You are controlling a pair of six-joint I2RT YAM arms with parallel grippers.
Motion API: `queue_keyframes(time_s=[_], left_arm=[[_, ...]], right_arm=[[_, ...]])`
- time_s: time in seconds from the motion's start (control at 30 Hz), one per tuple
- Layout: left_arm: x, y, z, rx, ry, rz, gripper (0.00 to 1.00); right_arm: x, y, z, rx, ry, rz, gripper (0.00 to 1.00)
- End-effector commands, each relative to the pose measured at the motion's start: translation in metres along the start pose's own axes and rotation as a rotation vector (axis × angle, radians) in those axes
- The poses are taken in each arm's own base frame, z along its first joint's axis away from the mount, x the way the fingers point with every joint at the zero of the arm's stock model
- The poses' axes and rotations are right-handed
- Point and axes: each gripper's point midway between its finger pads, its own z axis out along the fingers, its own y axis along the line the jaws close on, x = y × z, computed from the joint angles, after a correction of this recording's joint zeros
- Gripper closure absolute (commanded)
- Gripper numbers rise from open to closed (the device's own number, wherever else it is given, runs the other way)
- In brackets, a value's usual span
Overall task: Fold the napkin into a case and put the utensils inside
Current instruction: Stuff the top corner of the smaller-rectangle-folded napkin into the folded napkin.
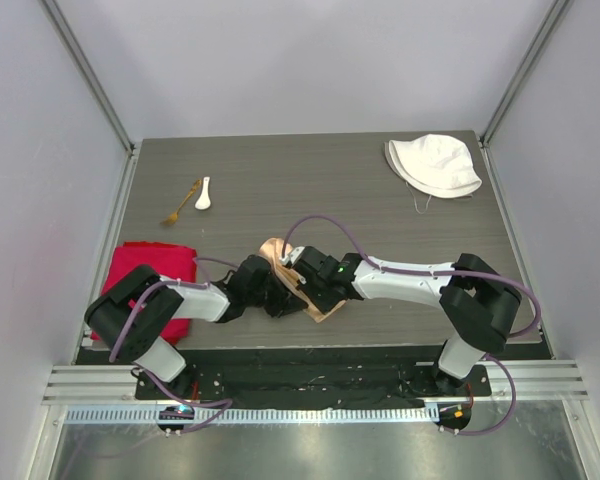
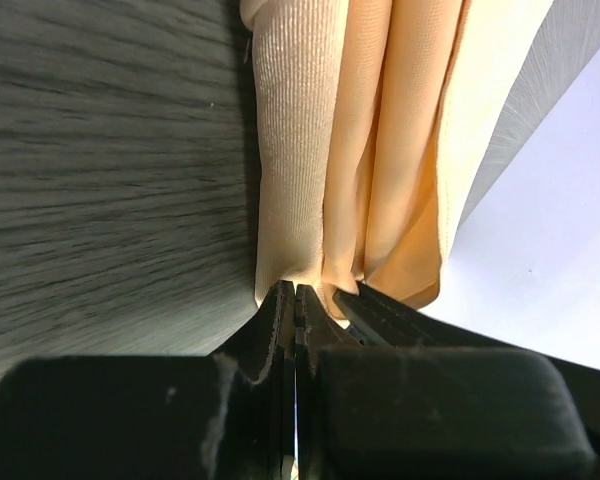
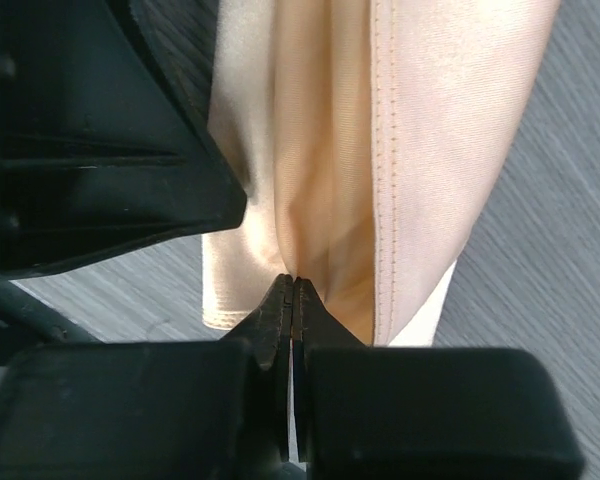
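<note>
The peach-orange napkin [image 1: 276, 250] is bunched into long folds between the two arms at the table's near middle. In the left wrist view the napkin [image 2: 350, 150] hangs in pleats, and my left gripper [image 2: 295, 292] is shut on its near fold. My right gripper [image 3: 293, 282] is likewise shut on a crease of the napkin [image 3: 410, 150], close beside the left gripper's black body [image 3: 100, 130]. From above, the left gripper [image 1: 270, 290] and right gripper [image 1: 302, 278] almost touch. The white spoon [image 1: 202, 193] and gold fork [image 1: 181, 204] lie together at the far left.
A bright red cloth [image 1: 150, 280] lies at the near left, partly under the left arm. A white fabric hat [image 1: 435, 165] sits at the far right corner. Pale walls and metal posts bound the dark wood-grain table [image 1: 380, 220].
</note>
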Motion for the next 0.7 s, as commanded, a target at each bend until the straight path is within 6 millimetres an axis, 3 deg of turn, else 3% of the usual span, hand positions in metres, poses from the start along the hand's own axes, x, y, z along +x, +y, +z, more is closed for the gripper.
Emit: queue_keyframes(time_s=[0.0,0.13,0.27,0.37,0.43,0.47,0.6,0.67], left_arm=[[-0.003,0.045,0.004,-0.173,-0.040,-0.002,1.00],[-0.002,0.046,0.010,-0.180,-0.036,0.010,1.00],[0.000,0.045,0.010,-0.173,-0.030,0.015,1.00],[-0.001,0.043,0.009,-0.166,-0.034,0.021,1.00],[0.000,0.043,0.008,-0.167,-0.033,0.023,1.00],[-0.001,0.041,0.007,-0.161,-0.036,0.024,1.00],[0.000,0.037,0.006,-0.148,-0.034,0.036,1.00],[0.000,0.035,0.005,-0.146,-0.033,0.042,1.00]], right_arm=[[-0.033,0.022,-0.021,-0.109,-0.103,0.045,0.99],[-0.037,0.035,-0.030,-0.177,-0.116,0.080,0.99],[-0.036,0.027,-0.025,-0.134,-0.113,0.069,0.97],[-0.036,0.017,-0.024,-0.073,-0.102,0.057,0.84],[-0.035,0.014,-0.026,-0.053,-0.091,0.045,0.59],[-0.037,0.010,-0.028,-0.038,-0.095,0.043,0.54],[-0.038,0.007,-0.038,-0.025,-0.111,0.033,0.49],[-0.040,0.004,-0.038,-0.006,-0.115,0.037,0.52]])
